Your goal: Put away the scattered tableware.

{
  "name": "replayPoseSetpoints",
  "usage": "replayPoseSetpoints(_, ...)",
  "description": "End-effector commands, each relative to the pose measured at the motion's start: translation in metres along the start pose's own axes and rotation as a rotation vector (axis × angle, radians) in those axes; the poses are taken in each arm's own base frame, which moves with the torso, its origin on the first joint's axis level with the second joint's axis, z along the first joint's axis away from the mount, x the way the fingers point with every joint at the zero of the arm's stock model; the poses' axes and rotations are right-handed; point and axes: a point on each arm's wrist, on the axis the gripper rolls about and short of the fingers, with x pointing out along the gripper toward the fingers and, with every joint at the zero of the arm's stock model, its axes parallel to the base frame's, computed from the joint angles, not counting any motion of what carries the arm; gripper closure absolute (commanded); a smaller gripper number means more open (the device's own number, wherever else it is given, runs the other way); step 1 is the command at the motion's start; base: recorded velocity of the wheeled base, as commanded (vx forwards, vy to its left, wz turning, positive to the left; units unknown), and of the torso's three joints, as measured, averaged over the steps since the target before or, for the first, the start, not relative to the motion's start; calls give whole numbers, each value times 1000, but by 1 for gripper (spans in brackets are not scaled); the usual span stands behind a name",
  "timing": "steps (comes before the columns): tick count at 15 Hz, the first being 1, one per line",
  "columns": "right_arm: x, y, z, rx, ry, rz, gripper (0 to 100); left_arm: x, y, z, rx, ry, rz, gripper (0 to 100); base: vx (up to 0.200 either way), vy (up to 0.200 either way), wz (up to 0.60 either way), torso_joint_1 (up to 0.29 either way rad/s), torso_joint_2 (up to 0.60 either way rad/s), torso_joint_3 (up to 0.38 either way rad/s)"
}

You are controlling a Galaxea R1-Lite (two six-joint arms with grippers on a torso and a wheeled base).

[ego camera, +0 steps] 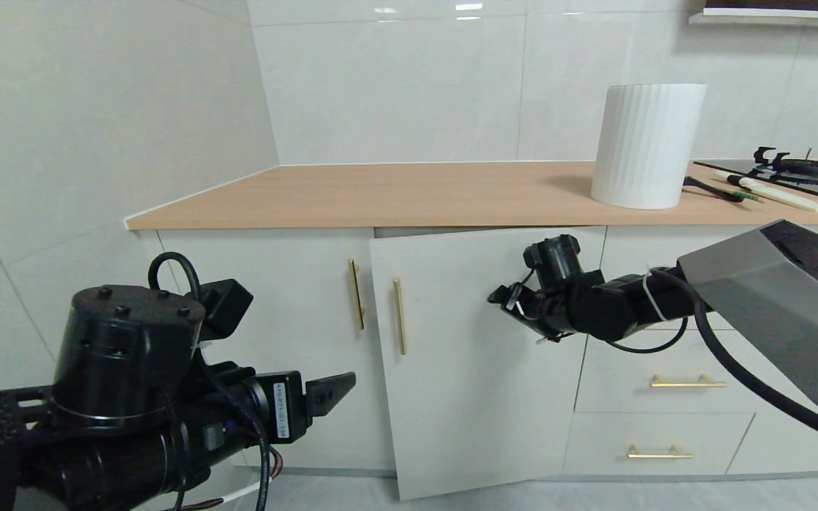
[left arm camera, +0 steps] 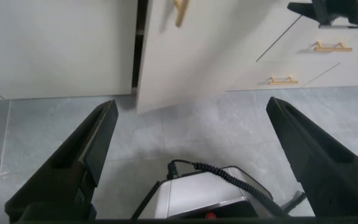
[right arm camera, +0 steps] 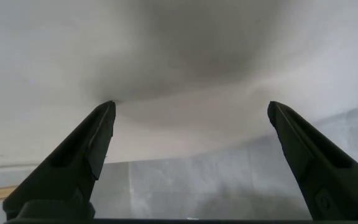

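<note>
Head view: the tableware, a pale utensil [ego camera: 767,190] and a dark one [ego camera: 713,189], lies on the counter [ego camera: 416,191] between the white container [ego camera: 647,145] and the stove [ego camera: 806,170]; they are too far off to tell their kind. The right gripper [right arm camera: 190,112] is spread wide and empty, close against the face of the ajar door [ego camera: 473,369], well apart from its handle [ego camera: 399,316]. The left gripper [left arm camera: 191,104], also wide open and empty, hangs low over the floor [left arm camera: 185,130]. A forward push could swing the door shut or scrape it. A reach for the utensils past the container might topple it. The counter is pale wood under a glossy tiled wall [ego camera: 395,78], with white cabinets below.
</note>
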Motion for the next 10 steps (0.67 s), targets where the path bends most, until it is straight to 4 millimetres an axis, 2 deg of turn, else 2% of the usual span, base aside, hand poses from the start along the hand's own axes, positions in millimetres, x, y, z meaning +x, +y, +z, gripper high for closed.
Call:
replayPoseSetpoints(1,6,-2,2,8,-16,-10,0,0,0,0,-1,1,2,0,0,0,0,0,0,0)
replayPoseSetpoints(3,13,-5,9,31,-58,-35,0,1,0,-1,0,3,2,0,0,0,0,0,0,0)
replayPoseSetpoints(10,23,-8,11,39,-100,-69,0,1,0,-1,0,5,4,0,0,0,0,0,0,0)
